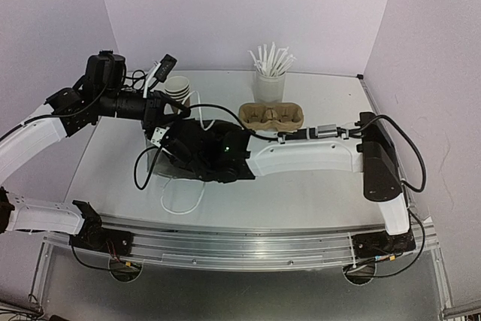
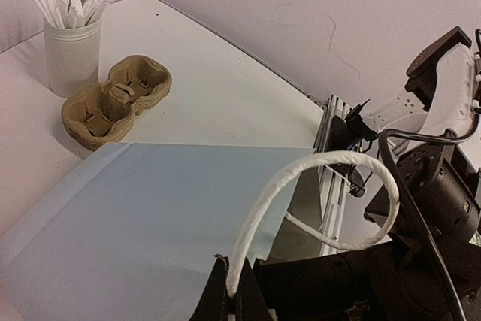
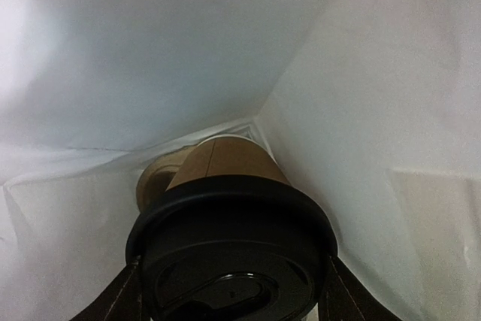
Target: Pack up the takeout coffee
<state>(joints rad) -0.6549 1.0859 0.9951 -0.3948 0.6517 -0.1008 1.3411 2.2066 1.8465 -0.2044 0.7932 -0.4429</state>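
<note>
My right gripper [image 3: 229,291] is down inside the white paper bag [image 3: 361,95], shut on a brown paper cup [image 3: 225,159]. The fingers press both sides of the cup's black lid [image 3: 225,261]. Beyond the cup, a tan moulded-pulp piece [image 3: 154,178] lies at the bag's bottom. My left gripper [image 2: 231,291] is shut on the bag's white twisted handle [image 2: 301,178] and holds it up. A tan cup carrier [image 1: 272,116] sits empty on the table's far side. A stack of white cups [image 1: 178,89] stands behind the left wrist.
A white cup of white sticks [image 1: 269,80] stands at the back, just behind the carrier. The bag's second handle [image 1: 180,197] hangs toward the near edge. The right arm's black wrist [image 1: 214,152] covers the bag's mouth from above. White walls close in the back and sides.
</note>
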